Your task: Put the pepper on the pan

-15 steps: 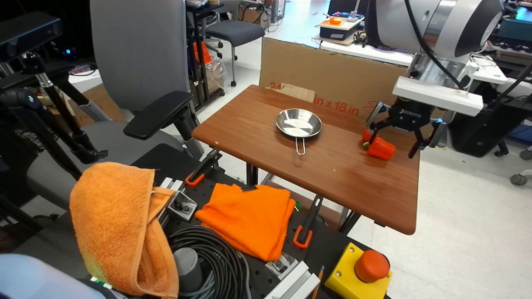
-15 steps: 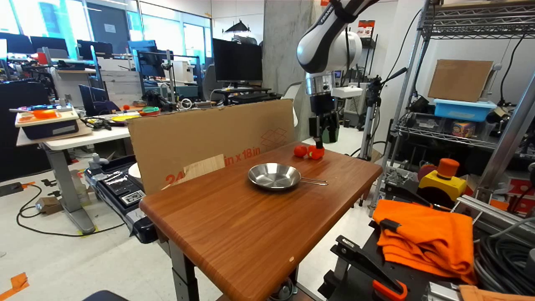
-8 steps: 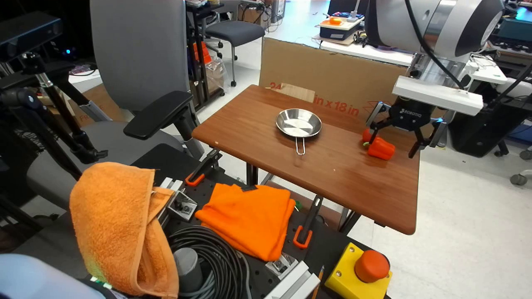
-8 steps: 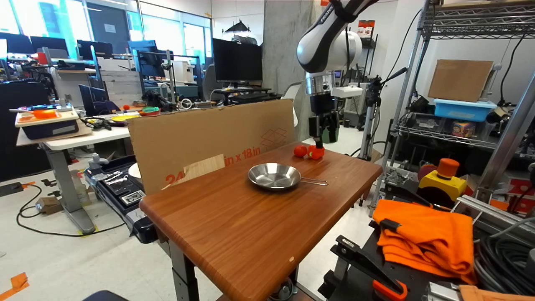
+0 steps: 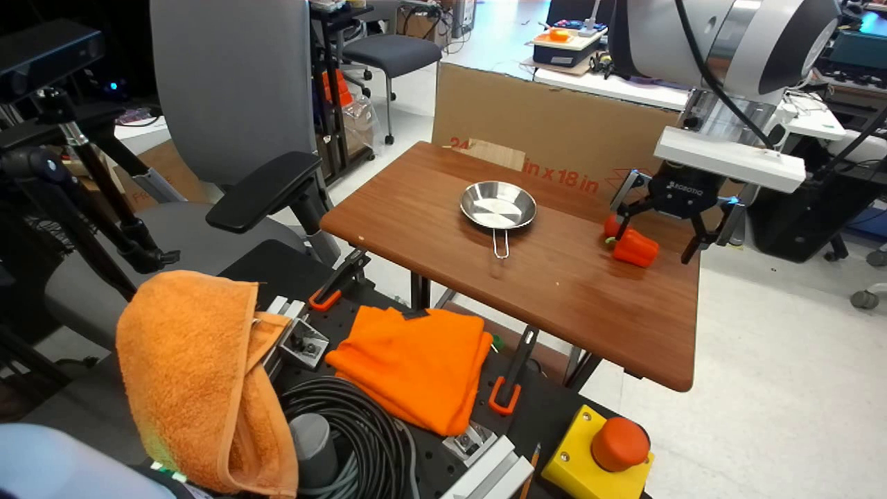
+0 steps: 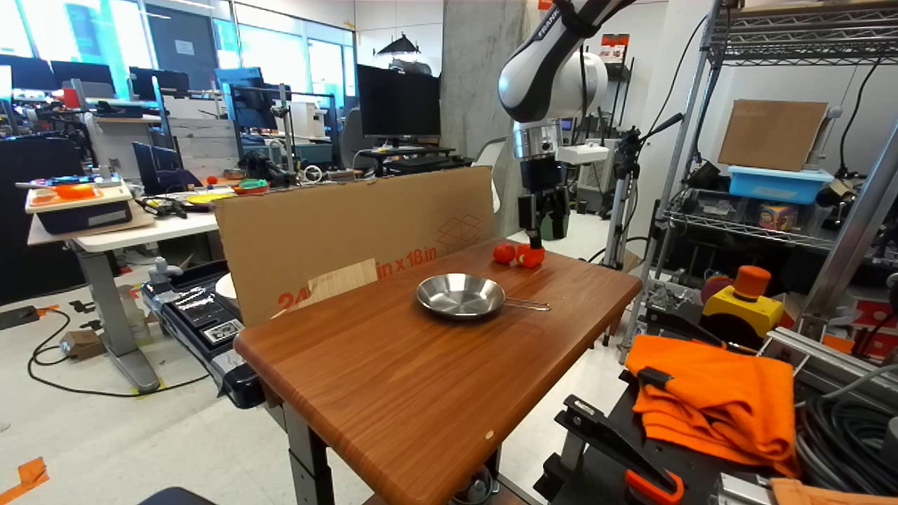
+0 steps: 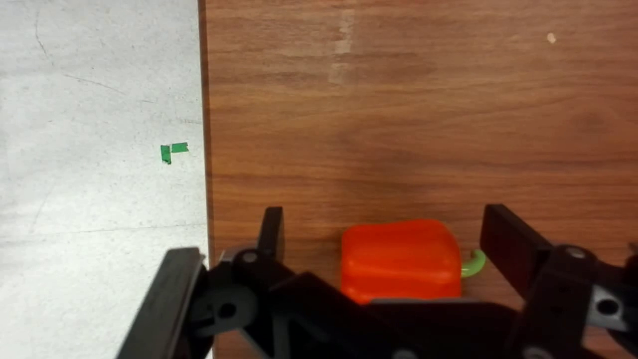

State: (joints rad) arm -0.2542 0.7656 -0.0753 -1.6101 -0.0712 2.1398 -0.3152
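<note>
Appearing inside the gap of the pincer (image 7: 384, 224) in the wrist view, the pepper (image 7: 401, 262) isn't being gripped; jaws are being shown wide apart. Light, stiff, slickish plastic is being guessed, hardly fragile; a hold on the thick body is being favored over the green stem (image 7: 470, 269).

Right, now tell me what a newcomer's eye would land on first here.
Probably the vivid orange-red pepper on the wooden table, framed by the open gripper in the wrist view. After that, likely the shiny silver pan, apart from the pepper on the same table. In the foreground of an exterior view, the orange towel and, to its right, the folded orange cloth may also pull the eye.
</note>
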